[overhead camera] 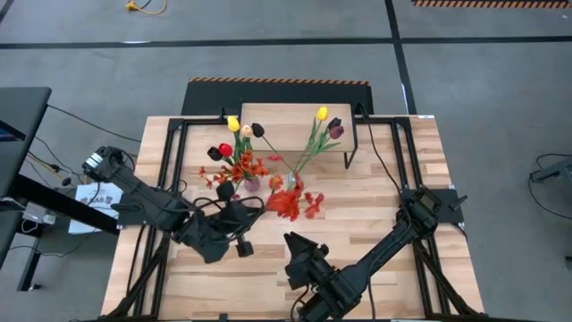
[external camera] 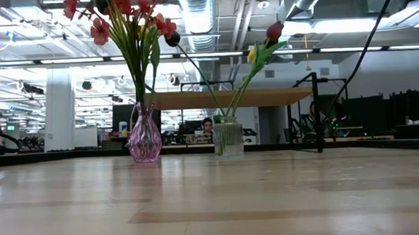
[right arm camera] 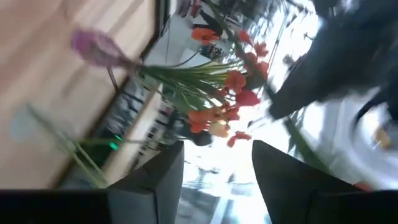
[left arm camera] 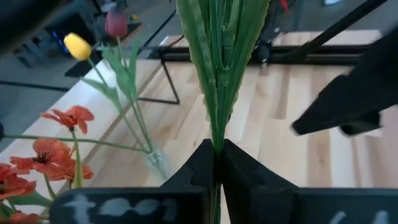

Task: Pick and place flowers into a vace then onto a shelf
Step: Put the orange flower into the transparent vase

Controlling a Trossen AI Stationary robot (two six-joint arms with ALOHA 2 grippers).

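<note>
Two vases [external camera: 144, 140] already stand filled; left pincer [left arm camera: 217, 163] clenched on a green stem [left arm camera: 219, 74], right pincer [right arm camera: 214, 168] released, and the shelf [overhead camera: 295, 121] trip remains.

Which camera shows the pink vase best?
The low view: the pink vase stands whole and upright on the table, stems rising from it. The high view hides most of it under flowers, the right wrist view blurs it, and the left wrist view misses it.
</note>
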